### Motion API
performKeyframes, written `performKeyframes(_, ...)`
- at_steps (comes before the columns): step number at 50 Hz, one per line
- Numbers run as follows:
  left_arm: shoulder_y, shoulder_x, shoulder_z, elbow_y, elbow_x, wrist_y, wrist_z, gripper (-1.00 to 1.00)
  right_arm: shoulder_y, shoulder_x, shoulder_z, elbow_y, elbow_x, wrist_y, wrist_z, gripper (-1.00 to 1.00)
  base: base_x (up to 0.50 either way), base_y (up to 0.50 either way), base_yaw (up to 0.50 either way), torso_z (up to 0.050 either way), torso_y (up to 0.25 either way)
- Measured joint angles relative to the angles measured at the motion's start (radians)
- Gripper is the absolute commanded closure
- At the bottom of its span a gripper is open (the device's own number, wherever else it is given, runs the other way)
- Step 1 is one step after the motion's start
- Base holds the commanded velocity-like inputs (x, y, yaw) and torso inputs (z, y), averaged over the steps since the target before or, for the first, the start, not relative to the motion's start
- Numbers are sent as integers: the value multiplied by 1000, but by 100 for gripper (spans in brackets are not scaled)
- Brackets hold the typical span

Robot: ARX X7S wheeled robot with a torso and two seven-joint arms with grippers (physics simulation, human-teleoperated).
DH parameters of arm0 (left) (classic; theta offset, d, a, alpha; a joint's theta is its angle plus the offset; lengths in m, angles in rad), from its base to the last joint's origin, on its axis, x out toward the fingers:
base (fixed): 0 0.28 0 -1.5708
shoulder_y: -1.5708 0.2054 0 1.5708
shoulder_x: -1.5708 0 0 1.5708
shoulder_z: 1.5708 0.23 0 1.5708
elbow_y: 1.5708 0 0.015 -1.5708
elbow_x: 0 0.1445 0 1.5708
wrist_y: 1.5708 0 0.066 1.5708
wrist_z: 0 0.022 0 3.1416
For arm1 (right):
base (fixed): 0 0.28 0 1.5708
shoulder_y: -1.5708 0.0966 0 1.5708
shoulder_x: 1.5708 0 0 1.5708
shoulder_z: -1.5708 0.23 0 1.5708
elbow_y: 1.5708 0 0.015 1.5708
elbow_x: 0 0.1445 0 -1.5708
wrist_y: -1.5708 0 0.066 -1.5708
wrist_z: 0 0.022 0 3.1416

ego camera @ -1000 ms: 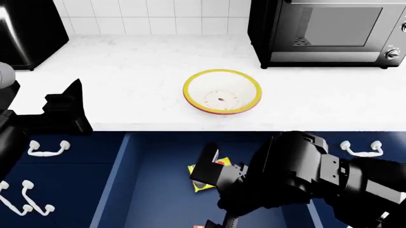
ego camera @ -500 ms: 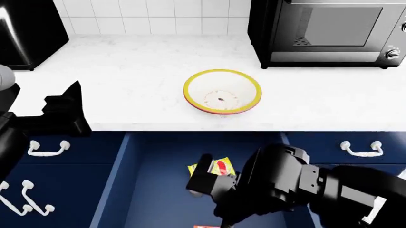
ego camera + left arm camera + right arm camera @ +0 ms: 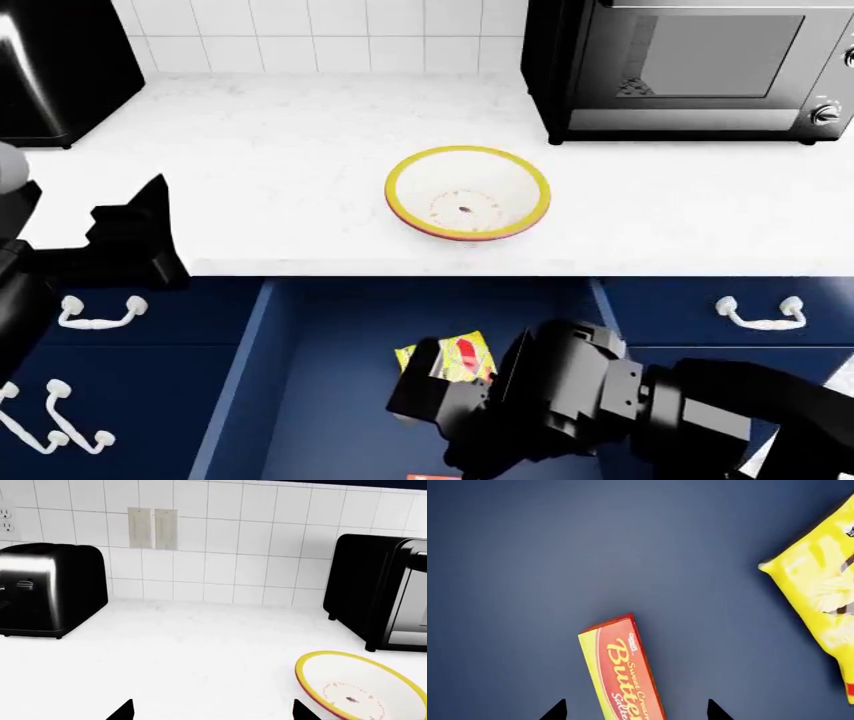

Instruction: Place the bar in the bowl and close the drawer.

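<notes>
Kitchen backdrop
White tiled wall (image 3: pixel 334 35) behind a white counter (image 3: pixel 267 170); black toaster (image 3: pixel 50 590), black oven (image 3: pixel 694 65), navy cabinets (image 3: pixel 120 370) below.

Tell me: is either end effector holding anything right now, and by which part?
Nothing is held. The right end effector is open above the bar, not touching it; the left end effector is open over the counter.
</notes>
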Motion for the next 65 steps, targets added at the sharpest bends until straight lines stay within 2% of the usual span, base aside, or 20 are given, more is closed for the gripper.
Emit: performKeyframes(65,130,-2,-86,-20,36,29,53,-100,-95,-141,-141,259,-145,-116,-99,-100,0,0,0,0,0)
